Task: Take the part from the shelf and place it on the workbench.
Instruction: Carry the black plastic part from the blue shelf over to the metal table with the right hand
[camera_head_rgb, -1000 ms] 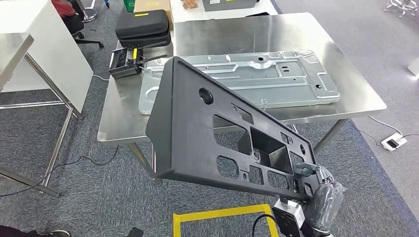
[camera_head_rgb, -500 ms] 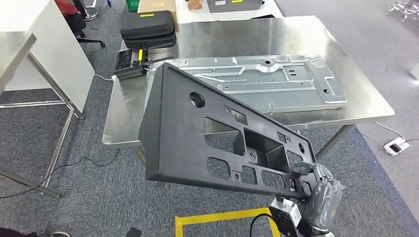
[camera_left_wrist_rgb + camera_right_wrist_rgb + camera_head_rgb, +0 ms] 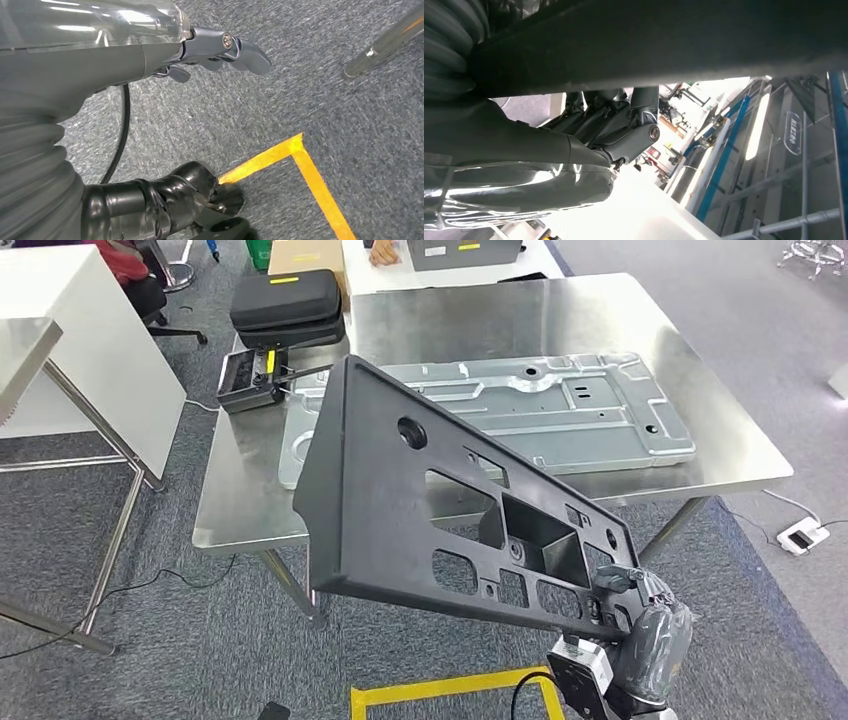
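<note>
On my head view, far left, I see a white table point(image 3: 60, 330) over grey carpet, then a black case point(image 3: 285, 302) and a small black device point(image 3: 252, 375) at the far-left corner of the steel workbench point(image 3: 480, 310). A stamped metal panel point(image 3: 560, 410) lies flat on the bench top. In front of it, off the bench and up in the air, is the big black plastic part point(image 3: 420, 500), tilted, its wide end toward the bench's near-left edge and its narrow end down at lower right. There my right hand point(image 3: 628, 592) grips that narrow end, fingers clenched around its edge; the right wrist view shows fingers point(image 3: 624, 122) wrapped under the dark edge. My left hand point(image 3: 220, 47) hangs over the carpet and yellow floor tape point(image 3: 300, 170), holding nothing, fingers apart
</note>
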You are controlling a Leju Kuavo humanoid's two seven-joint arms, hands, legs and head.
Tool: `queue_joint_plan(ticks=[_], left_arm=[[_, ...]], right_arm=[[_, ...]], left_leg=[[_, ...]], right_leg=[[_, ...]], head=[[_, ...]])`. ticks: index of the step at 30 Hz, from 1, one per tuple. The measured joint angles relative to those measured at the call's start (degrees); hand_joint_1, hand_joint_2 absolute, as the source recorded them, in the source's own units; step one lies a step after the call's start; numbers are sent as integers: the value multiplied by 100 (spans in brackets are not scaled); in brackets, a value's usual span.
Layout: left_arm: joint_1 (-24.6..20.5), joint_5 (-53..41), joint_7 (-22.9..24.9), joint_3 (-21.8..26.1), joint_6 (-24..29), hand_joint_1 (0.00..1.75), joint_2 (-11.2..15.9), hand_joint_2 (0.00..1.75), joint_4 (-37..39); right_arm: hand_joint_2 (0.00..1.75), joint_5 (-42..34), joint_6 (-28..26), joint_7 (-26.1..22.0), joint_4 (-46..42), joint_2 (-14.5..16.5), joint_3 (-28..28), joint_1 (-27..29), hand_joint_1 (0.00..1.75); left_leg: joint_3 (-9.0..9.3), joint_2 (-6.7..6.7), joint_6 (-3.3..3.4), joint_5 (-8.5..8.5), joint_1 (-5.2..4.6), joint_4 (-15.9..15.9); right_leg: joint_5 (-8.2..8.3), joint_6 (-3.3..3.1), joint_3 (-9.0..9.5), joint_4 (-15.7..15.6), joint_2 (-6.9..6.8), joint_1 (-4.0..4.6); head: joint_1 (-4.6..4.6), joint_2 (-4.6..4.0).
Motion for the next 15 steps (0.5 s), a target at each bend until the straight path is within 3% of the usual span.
queue_joint_plan(ticks=[3,5,8,9,10,11,13,15], left_arm=[[5,0,1,-1,1,0,1,175,0],[5,1,1,-1,2,0,1,175,0],[-11,3,-1,-1,-6,0,1,175,0],[-10,4,-1,-1,-10,0,1,175,0],[-8,4,-1,-1,-14,0,1,175,0],[-6,4,-1,-1,-15,0,1,175,0],[-6,3,-1,-1,-15,0,-1,175,0],[-11,2,2,-1,-13,0,-3,175,0]], right_arm=[[175,-6,0,0,0,-1,0,-6,175],[175,-9,0,0,-1,-2,0,-13,175],[175,-24,0,5,9,-17,0,-21,175],[175,-29,0,8,16,-27,0,-21,175],[175,-34,0,9,24,-35,0,-20,175],[175,-38,0,9,28,-39,0,-21,175],[175,-49,0,9,31,-42,0,-29,175],[175,-60,0,9,35,-44,0,-39,175]], left_leg=[[34,-7,88,-18,-8,-80],[73,-4,166,2,13,-144],[95,2,235,-11,11,-164],[98,2,241,-20,7,-159],[105,-1,241,-32,4,-152],[118,-6,235,-47,4,-142],[155,-16,209,-89,0,-117],[165,-20,164,-128,-21,-88]], right_leg=[[-13,88,0,-10,-1,0],[-148,141,-74,187,-5,-10],[-617,191,-616,1224,-7,-18],[-680,200,-790,1511,-7,-19],[-628,201,-871,1601,-7,-19],[-462,195,-835,1459,-8,-19],[-35,160,-517,726,-8,-14],[154,117,-279,173,-2,10]], head=[[3,1],[3,1],[3,1],[3,1],[3,1],[4,1],[5,1],[3,1]])
